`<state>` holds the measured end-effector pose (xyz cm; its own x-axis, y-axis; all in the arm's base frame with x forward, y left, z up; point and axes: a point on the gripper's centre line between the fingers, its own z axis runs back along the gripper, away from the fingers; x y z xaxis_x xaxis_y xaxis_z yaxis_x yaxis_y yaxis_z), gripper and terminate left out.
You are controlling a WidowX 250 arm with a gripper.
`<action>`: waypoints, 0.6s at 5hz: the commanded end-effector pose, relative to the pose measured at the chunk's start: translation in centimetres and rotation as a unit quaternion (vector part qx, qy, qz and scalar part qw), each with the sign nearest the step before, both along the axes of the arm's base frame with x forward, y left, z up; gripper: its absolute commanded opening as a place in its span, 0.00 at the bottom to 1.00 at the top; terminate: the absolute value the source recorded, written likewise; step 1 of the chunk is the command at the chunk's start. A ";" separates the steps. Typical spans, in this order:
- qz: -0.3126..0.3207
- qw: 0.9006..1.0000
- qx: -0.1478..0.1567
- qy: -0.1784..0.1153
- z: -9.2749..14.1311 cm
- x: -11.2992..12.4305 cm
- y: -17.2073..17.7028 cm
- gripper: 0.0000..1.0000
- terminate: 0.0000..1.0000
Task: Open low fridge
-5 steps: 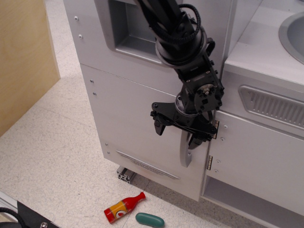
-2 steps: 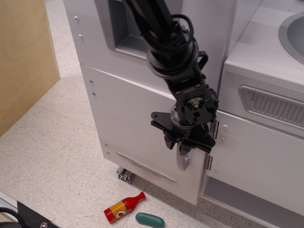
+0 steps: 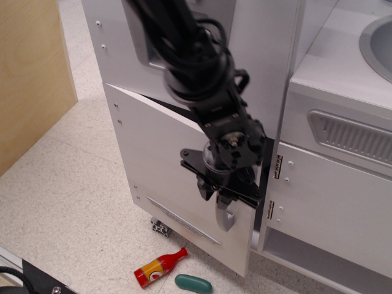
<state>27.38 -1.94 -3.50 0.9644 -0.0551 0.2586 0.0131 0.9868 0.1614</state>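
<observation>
Fridge door (image 3: 165, 165): ajar, free edge swung outward toward the floor side, dark gap behind fingers.
Handle (image 3: 224, 215): long axis vertical.
Fingers (image 3: 214, 191): clamped on handle.

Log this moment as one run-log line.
phase: pulling door | gripper: shut on handle | low fridge door: ajar, dark gap at handle side | floor: toy bottle, green object below the door
</observation>
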 end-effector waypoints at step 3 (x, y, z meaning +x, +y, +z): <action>-0.003 0.999 -0.051 -0.012 11.7 -0.5 1.9 1.00 0.00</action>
<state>26.29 -0.31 6.75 0.9720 -0.0198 0.2343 0.0059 0.9982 0.0599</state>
